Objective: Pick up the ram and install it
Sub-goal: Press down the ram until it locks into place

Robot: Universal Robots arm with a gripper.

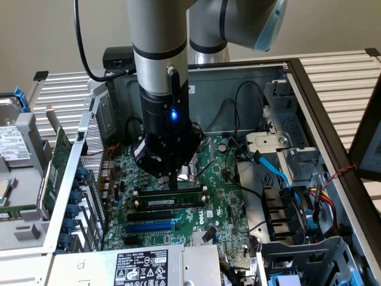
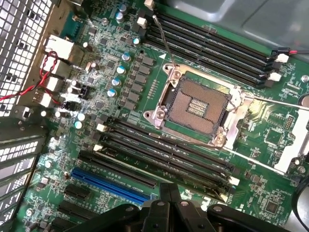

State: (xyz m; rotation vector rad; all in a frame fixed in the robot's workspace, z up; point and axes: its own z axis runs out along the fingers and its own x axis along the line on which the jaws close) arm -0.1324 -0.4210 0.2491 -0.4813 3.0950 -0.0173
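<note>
The ram [image 1: 169, 203], a narrow green stick with a white label, stands on edge in a long slot on the motherboard [image 1: 223, 202], inside the open computer case. My gripper [image 1: 174, 183] points straight down with its fingers shut and nothing between them. Its tip sits at the dark strip just behind the ram. Whether it touches anything I cannot tell. In the wrist view the shut gripper [image 2: 169, 193] hangs over the bank of black memory slots [image 2: 164, 150] beside the processor socket [image 2: 200, 104].
A blue expansion slot [image 1: 152, 227] lies just in front of the ram. A green expansion card [image 1: 59, 161] leans at the exterior view's left outside the case wall. The power supply [image 1: 143, 268] sits in front, and blue cables [image 1: 274, 170] and drive bays stand at the right.
</note>
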